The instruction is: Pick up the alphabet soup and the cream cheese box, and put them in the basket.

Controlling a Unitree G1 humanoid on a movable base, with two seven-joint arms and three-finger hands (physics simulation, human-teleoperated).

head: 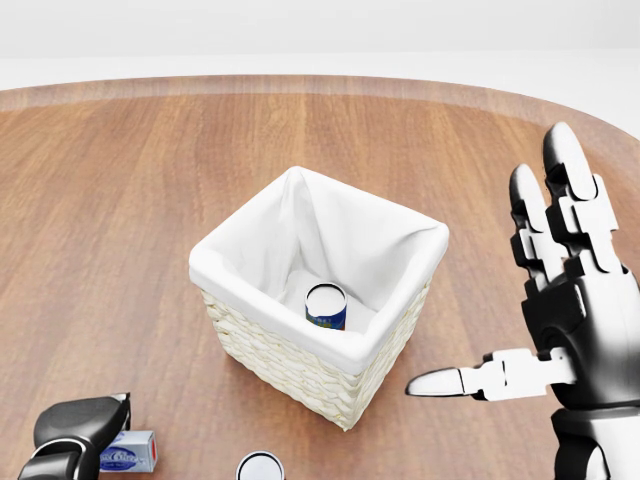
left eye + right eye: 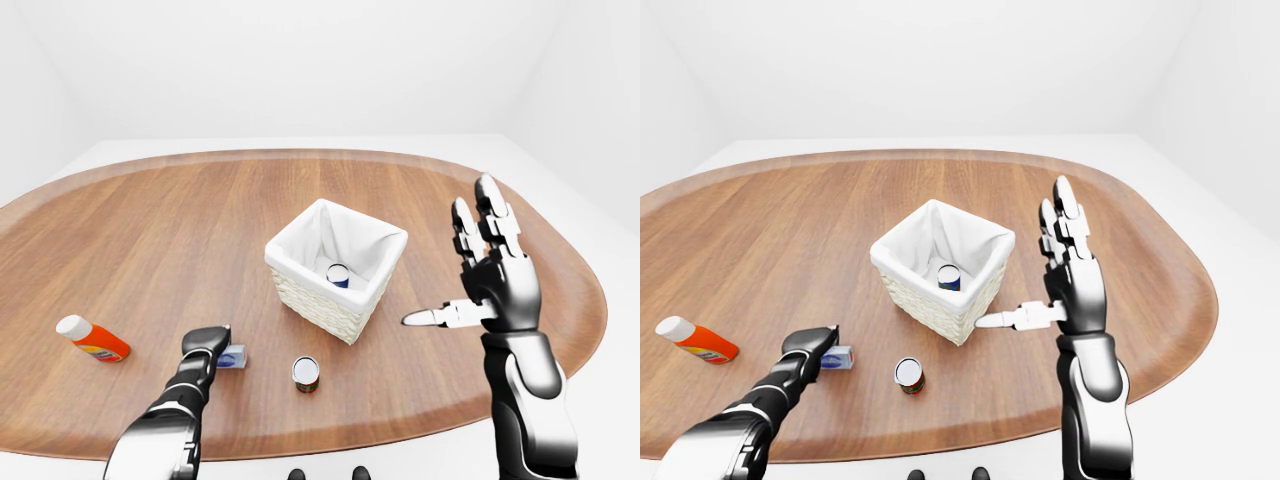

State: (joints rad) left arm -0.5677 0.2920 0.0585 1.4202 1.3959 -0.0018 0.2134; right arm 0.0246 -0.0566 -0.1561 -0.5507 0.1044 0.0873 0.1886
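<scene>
The white woven basket (image 1: 300, 375) with a cloth lining stands mid-table. A blue-labelled can (image 1: 326, 305), apparently the alphabet soup, stands upright inside it. The cream cheese box (image 1: 130, 450), small, white and blue, lies on the table to the lower left of the basket. My left hand (image 2: 208, 342) is right over the box's left end, with its back toward the camera and its fingers hidden. My right hand (image 2: 470, 270) is raised to the right of the basket, fingers spread upward, thumb pointing at the basket, and it holds nothing.
A second can (image 2: 306, 373) with a dark red label stands upright near the table's lower edge, below the basket. An orange bottle (image 2: 92, 340) with a white cap lies at the left. The oval wooden table (image 2: 150, 220) stretches wide around them.
</scene>
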